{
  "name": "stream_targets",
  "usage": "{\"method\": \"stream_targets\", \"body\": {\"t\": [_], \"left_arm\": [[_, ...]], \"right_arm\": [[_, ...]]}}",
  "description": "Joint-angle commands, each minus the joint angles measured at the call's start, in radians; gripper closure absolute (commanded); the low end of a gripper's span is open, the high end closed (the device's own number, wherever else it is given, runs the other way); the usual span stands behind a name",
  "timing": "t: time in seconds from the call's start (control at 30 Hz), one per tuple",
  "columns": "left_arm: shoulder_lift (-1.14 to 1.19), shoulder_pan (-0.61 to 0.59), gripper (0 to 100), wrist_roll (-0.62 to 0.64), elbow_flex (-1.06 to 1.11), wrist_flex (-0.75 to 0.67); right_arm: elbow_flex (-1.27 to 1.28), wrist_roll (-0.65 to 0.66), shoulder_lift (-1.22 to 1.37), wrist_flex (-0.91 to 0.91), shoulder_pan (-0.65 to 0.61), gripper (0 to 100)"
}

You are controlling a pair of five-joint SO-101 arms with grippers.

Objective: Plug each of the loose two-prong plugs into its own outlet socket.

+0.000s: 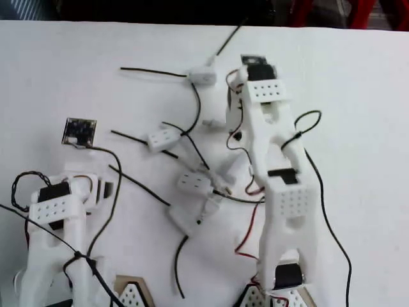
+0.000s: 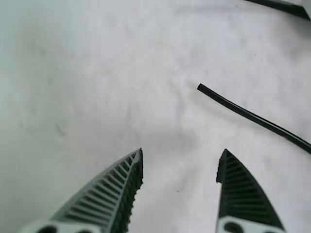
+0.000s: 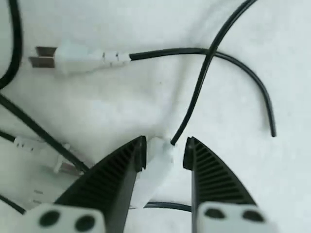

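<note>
Right gripper [image 3: 164, 145] straddles a white plug [image 3: 156, 165], jaws parted and not yet clamped; closing squarely on it likely comes next. Left gripper [image 2: 180, 158] hangs spread above the tabletop [image 2: 87, 73], a cord end [image 2: 201, 88] just ahead of it.

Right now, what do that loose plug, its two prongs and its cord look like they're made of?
Plug: white plastic, probably moulded; smooth, matt, with ribs at the cord end.
Prongs: flat grey metal, by their dull shine.
Cord: black, likely rubber or soft plastic sheath; it bends in loose curves.

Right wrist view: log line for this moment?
right gripper: open, around white cord connector | left gripper: open, over table | two-prong plug: loose
</note>
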Motion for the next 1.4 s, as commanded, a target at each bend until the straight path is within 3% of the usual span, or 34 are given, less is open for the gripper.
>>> {"method": "stream_targets", "body": {"t": [0.0, 0.2, 0.47, 0.83, 1.1, 1.37], "left_arm": [[-0.028, -0.004, 75, 0.005, -0.008, -0.018], [-0.028, -0.004, 75, 0.005, -0.008, -0.018], [-0.028, -0.004, 75, 0.005, -0.008, -0.018], [-0.028, -0.004, 75, 0.005, -0.008, -0.018], [-0.028, -0.004, 75, 0.005, -0.008, -0.018], [-0.028, -0.004, 75, 0.005, -0.008, -0.018]], "right_arm": [[0.075, 0.091, -0.211, 0.015, -0.036, 87.4], [0.285, 0.265, -0.352, 0.013, -0.16, 78.9], [0.344, 0.526, -0.358, 0.008, -0.355, 78.6], [0.338, 0.534, -0.189, -0.145, -0.483, 78.7], [0.252, 0.534, -0.042, -0.176, -0.44, 78.8], [0.109, 0.534, 0.14, -0.17, -0.394, 86.4]]}}
